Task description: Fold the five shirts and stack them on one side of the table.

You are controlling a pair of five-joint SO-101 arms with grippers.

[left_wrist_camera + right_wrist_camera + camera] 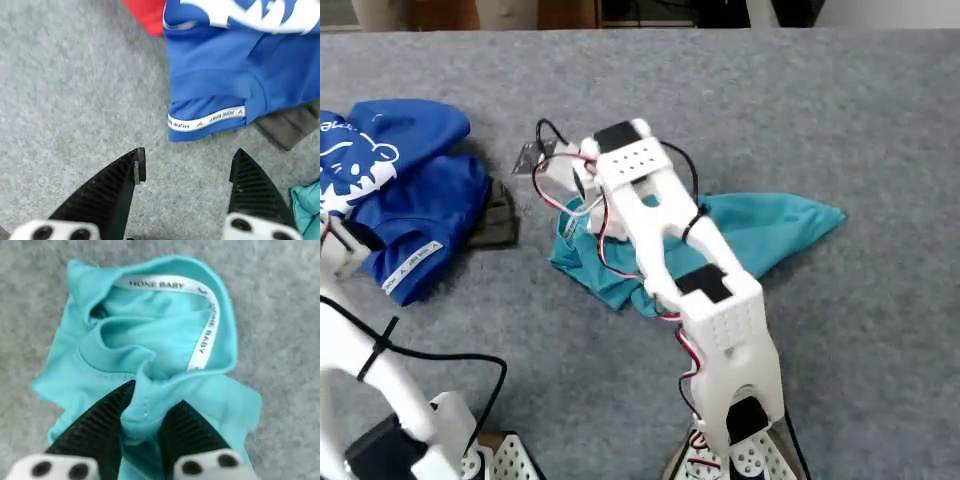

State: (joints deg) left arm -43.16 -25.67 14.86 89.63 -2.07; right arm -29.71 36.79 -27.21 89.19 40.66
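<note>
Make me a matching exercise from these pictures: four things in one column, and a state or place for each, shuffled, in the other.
1. teal shirt
2. blue shirt
3. dark garment
4. left end effector

A. open above the grey table
B. pinched by the right end effector
C. peeking out from under another shirt
D. bears a white print

Pairs: 1-B, 2-D, 3-C, 4-A.
</note>
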